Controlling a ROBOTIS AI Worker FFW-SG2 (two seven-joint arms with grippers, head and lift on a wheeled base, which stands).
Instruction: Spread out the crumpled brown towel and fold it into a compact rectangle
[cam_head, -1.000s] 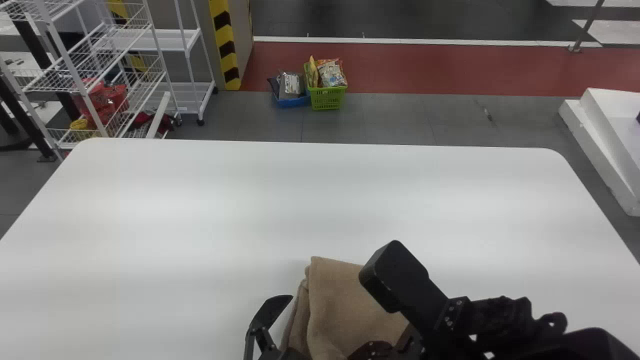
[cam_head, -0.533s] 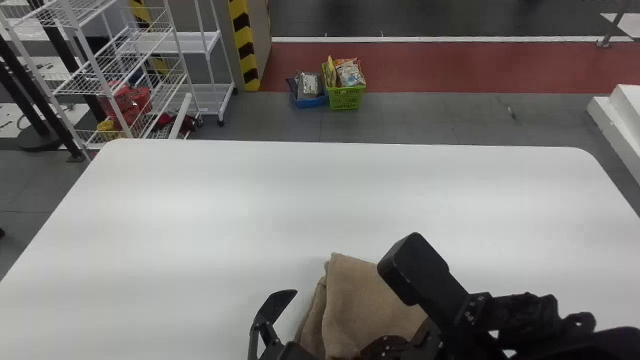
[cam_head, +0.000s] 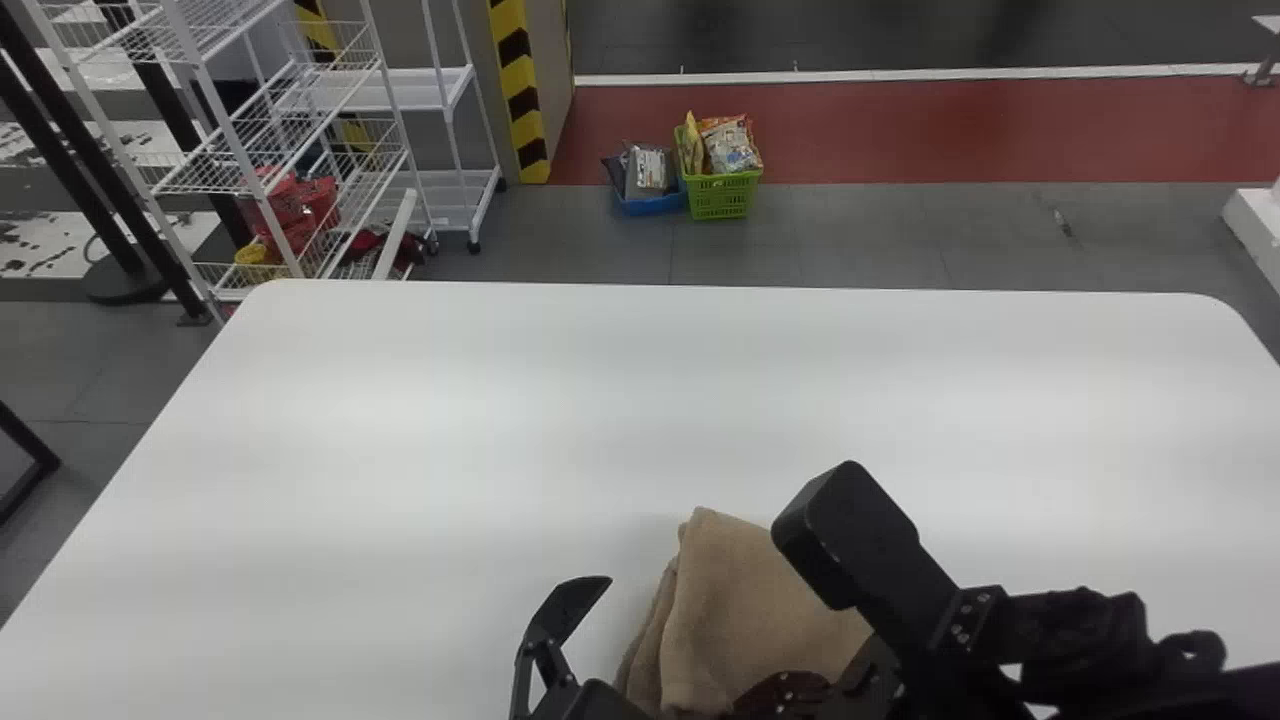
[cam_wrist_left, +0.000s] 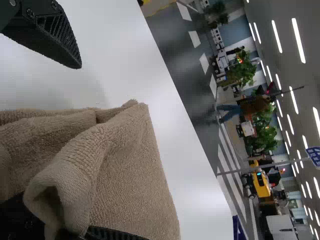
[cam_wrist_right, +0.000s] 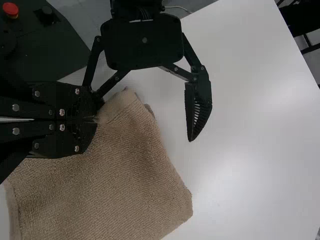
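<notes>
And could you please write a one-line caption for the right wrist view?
The right gripper pinches the brown towel on the white table, close to the wide-open left gripper.

The towel (cam_head: 755, 610) lies on the table (cam_head: 430, 430), right of the left gripper's (cam_head: 563, 608) far finger and under the right gripper (cam_head: 790, 692). Past both grippers, two baskets (cam_head: 722, 200) sit on the floor (cam_head: 900, 235); racks (cam_head: 232, 140) stand farther left.
</notes>
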